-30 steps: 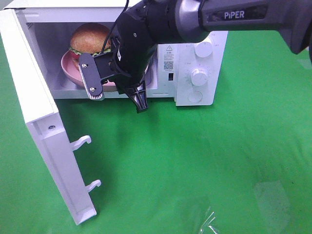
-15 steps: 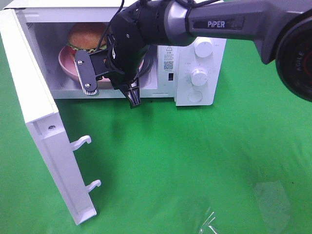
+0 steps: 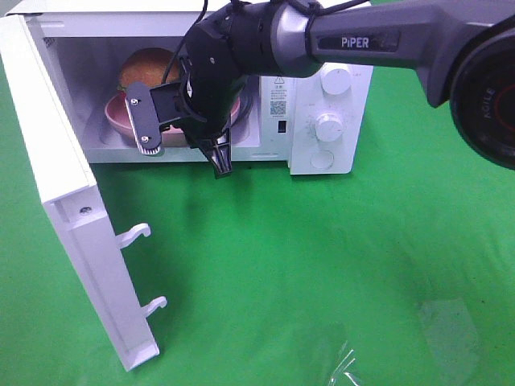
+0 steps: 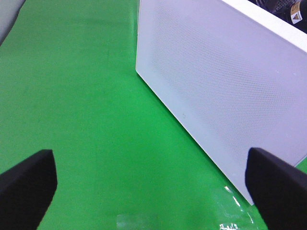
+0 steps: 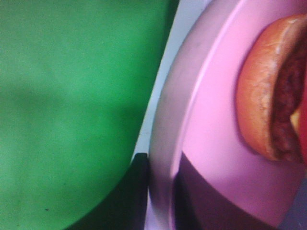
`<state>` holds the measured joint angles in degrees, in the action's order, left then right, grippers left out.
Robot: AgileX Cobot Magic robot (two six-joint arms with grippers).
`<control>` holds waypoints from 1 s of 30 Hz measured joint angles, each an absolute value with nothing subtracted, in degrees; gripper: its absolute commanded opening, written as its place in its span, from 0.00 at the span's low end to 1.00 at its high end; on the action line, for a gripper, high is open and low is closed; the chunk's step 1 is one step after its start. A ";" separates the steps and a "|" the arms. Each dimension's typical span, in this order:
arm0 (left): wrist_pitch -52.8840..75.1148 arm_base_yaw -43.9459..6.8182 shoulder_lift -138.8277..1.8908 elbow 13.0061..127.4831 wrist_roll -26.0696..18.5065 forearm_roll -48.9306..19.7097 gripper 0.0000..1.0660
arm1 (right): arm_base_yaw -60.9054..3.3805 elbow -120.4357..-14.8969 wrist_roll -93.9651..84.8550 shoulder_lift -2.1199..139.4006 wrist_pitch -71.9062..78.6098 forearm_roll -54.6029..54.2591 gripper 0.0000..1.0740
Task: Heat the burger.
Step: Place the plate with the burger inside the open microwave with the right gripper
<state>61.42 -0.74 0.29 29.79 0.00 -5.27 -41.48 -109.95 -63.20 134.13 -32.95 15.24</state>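
The burger (image 3: 145, 64) lies on a pink plate (image 3: 117, 122) inside the open white microwave (image 3: 322, 48). My right gripper (image 3: 165, 129) reaches into the cavity from the front, at the plate's near rim. The right wrist view shows its two dark fingers (image 5: 136, 191) on either side of the plate's rim (image 5: 163, 143), close against it, with the burger's bun (image 5: 259, 96) just beyond. In the left wrist view my left gripper (image 4: 153, 191) stands wide open and holds nothing, off to the outer side of the microwave door (image 4: 225, 81).
The microwave door (image 3: 64, 201) swings out to the left toward the front, its two latch hooks (image 3: 135, 234) pointing right. Two dials (image 3: 328, 126) sit on the control panel. A scrap of clear film (image 3: 346, 366) lies on the green cloth at the front.
The right arm pushed the plate with the burger deeper into the microwave, then lowered it a little. The left gripper has not moved.
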 measured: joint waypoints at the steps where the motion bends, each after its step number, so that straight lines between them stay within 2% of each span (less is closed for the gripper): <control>1: 61.42 -0.74 0.29 29.79 0.00 -5.27 0.94 | -41.48 -109.95 -63.20 134.13 -32.95 15.24 0.16; 3: 61.42 -0.74 0.29 29.79 0.00 -5.27 0.94 | -41.42 -110.12 -62.68 134.07 -31.63 15.30 0.24; 4: 61.42 -0.74 0.29 29.79 0.00 -5.27 0.94 | -41.42 -110.12 -62.68 134.07 -31.63 15.30 0.24; 5: 61.42 -0.74 0.29 29.79 0.00 -5.27 0.94 | -41.37 -110.24 -62.57 134.07 -31.34 15.36 0.30; 6: 61.42 -0.74 0.29 29.79 0.00 -5.27 0.94 | -41.37 -110.24 -62.57 134.07 -31.34 15.36 0.30; 8: 61.42 -0.74 0.29 29.79 0.00 -5.27 0.94 | -41.31 -110.47 -62.28 134.07 -31.11 15.36 0.39; 9: 61.42 -0.74 0.29 29.79 0.00 -5.27 0.94 | -41.31 -110.47 -62.28 134.07 -31.11 15.36 0.39; 10: 61.42 -0.74 0.29 29.79 0.00 -5.27 0.94 | -41.31 -110.07 -62.17 133.73 -31.05 15.36 0.44; 14: 61.42 -0.74 0.29 29.79 0.00 -5.27 0.94 | -41.31 -107.66 -62.17 132.12 -29.97 15.41 0.52; 30: 61.42 -0.74 0.29 29.79 0.00 -5.27 0.94 | -41.31 -95.57 -62.22 124.56 -22.17 15.87 0.58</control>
